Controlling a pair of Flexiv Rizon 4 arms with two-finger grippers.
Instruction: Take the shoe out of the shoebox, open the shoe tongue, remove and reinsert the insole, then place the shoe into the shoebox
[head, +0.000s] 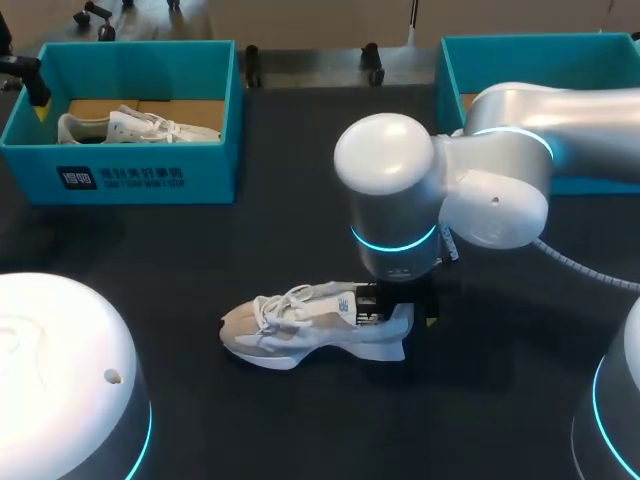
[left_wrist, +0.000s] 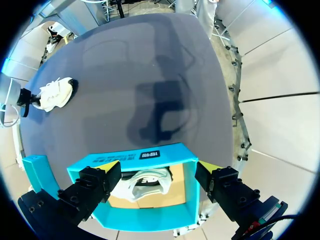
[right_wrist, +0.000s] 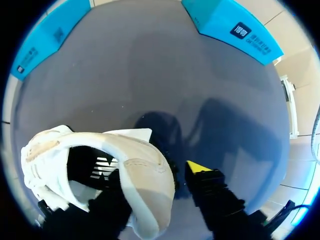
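White shoe (head: 290, 335) well off table (head: 300, 240) edges; right end effector (head: 398, 310) opening around heel (head: 393, 346), left end effector (left_wrist: 157, 176) spread.

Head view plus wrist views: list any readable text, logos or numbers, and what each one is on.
On the left shoebox, front wall: a black logo block and two lines of print, too small and blurred to read.
On the right shoebox: no print shows in the head view.
On the shoe on the table: a small blue mark on its tongue, no legible letters.
No readable numbers or signs anywhere.
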